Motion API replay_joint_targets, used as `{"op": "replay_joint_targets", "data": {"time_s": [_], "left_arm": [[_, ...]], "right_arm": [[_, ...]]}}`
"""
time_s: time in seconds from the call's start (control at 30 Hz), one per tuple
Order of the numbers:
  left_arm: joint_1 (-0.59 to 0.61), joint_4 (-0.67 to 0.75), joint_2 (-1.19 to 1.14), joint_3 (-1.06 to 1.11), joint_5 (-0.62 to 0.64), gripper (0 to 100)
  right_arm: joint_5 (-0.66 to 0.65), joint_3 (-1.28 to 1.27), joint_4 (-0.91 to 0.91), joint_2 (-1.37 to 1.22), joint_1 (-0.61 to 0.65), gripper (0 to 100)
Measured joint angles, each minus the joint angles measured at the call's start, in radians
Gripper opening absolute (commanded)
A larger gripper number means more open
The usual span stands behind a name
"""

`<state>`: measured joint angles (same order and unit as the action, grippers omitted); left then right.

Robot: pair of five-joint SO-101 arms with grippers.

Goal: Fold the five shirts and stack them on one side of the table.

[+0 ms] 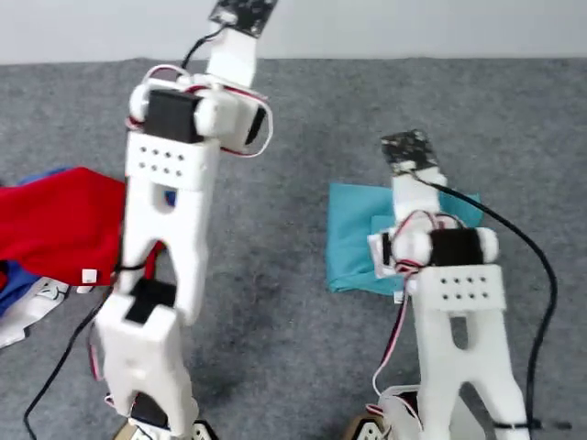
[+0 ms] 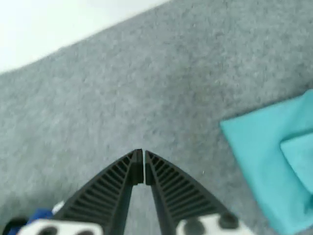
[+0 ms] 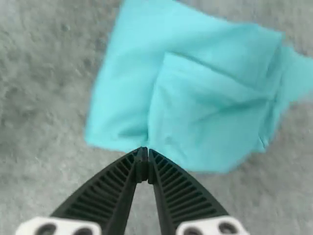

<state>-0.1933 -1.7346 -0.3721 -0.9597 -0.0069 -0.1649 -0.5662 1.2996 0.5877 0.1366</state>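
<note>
teal shirt (image 1: 353, 246) lies folded on the table (image 1: 293, 348), beneath the right gripper (image 3: 145, 160), which is pinched closed and empty. left gripper (image 2: 143, 165), likewise closed on nothing, hangs over bare table. next, likely: open wide and fetch the red shirt (image 1: 55, 220) from the heap.

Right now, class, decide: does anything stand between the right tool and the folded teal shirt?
Nothing visible does. The right tool, shut, has its tips above the teal shirt, with only air between them. The red shirt lies apart, across the table.
</note>
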Motion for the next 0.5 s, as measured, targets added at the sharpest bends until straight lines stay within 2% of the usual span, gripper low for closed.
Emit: {"op": "replay_joint_targets", "data": {"time_s": [0.17, 0.5], "left_arm": [[0.066, 0.000, 0.184, 0.209, 0.000, 1], [0.169, 0.000, 0.324, 0.381, 0.000, 1]], "right_arm": [[0.002, 0.000, -0.155, -0.120, 0.089, 2.2], [0.000, 0.000, -0.362, -0.505, 0.071, 1.8]]}}
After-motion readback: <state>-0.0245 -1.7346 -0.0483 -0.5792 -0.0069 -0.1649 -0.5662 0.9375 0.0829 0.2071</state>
